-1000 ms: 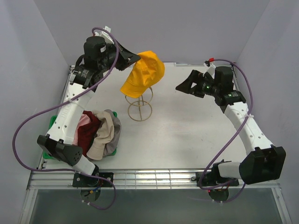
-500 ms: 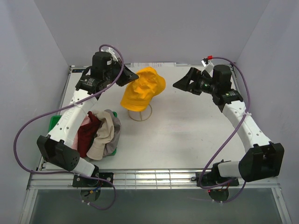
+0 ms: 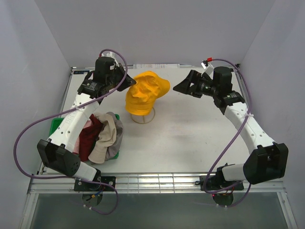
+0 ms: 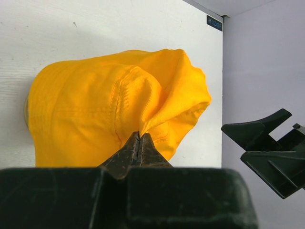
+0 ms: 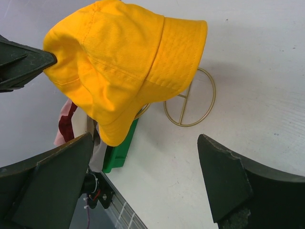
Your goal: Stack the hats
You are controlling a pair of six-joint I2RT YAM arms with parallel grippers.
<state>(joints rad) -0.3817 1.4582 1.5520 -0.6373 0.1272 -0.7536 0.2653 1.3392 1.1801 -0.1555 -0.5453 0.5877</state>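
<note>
The yellow-orange hat (image 3: 145,91) is draped over the top of the gold wire stand (image 3: 143,116). My left gripper (image 3: 129,83) is shut on a fold of its crown at the hat's left side; the pinch shows in the left wrist view (image 4: 139,136). My right gripper (image 3: 178,88) is open and empty, just right of the hat and not touching it. In the right wrist view the hat (image 5: 124,62) hangs ahead of the open gripper (image 5: 144,138). The pink (image 3: 85,125), dark red (image 3: 89,138), cream-beige (image 3: 107,130) and grey (image 3: 116,141) hats lie piled at the left.
The pile sits on a green tray (image 3: 54,125) near the table's left edge; its corner shows in the right wrist view (image 5: 119,150). The stand's ring base (image 5: 190,106) rests mid-table. Walls close the back and sides.
My left gripper has lowered the yellow-orange hat down onto the stand and moved slightly toward the front. My right gripper has moved left, closer to the hat, still open.
</note>
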